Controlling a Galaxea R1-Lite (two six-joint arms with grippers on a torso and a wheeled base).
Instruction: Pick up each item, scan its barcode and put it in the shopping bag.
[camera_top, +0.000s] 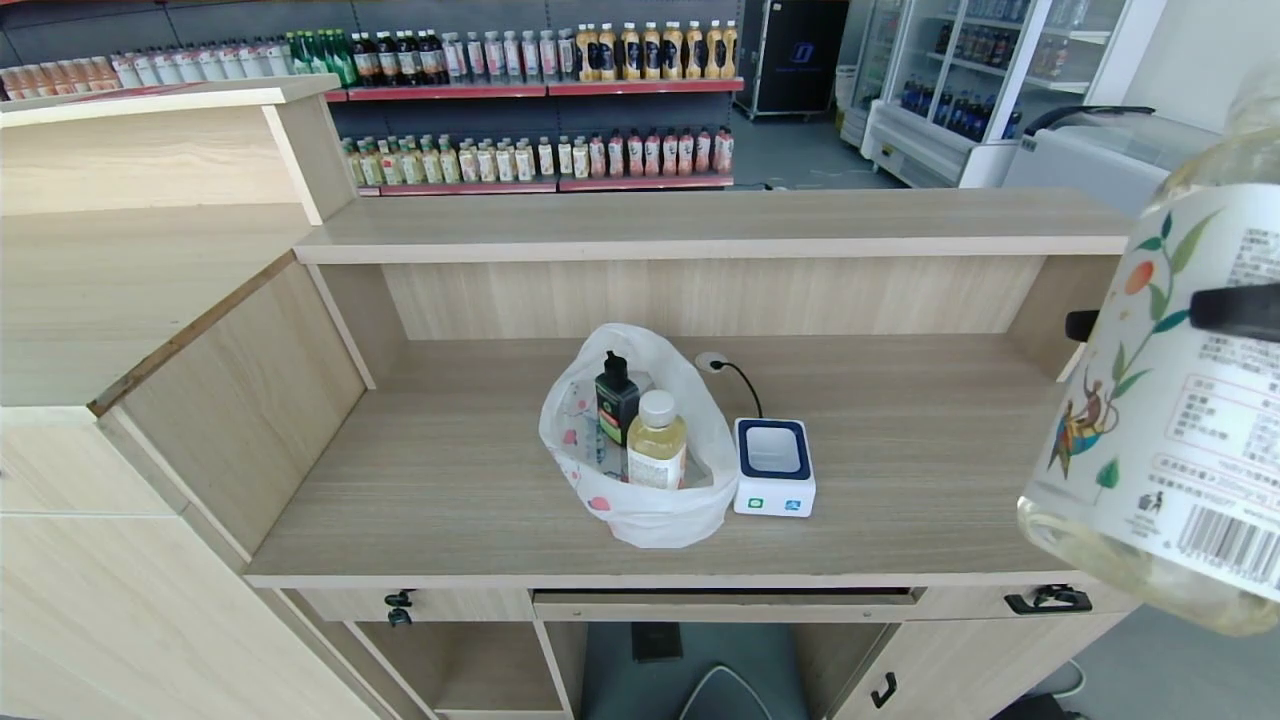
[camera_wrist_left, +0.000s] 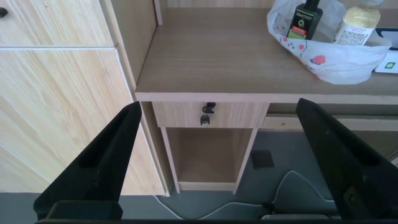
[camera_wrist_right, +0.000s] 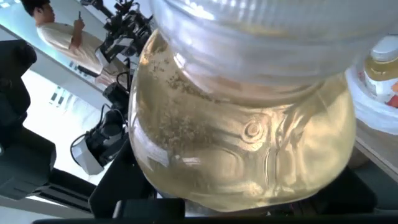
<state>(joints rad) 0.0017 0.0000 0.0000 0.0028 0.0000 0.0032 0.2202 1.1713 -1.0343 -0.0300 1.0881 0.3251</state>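
Observation:
A clear bottle of pale yellow drink with a white illustrated label and a barcode hangs high at the right, close to the head camera. My right gripper is shut on it, and its base shows in the right wrist view. The white shopping bag stands open at the counter's middle, holding a dark bottle and a yellow bottle. Just right of the bag sits the white scanner. My left gripper is open and empty, low in front of the counter's left drawer, with the bag farther off.
The wooden counter has a raised back ledge and a tall side wall on the left. A black cable runs from the scanner to a hole in the counter. A key sits in the drawer. Drink shelves stand behind.

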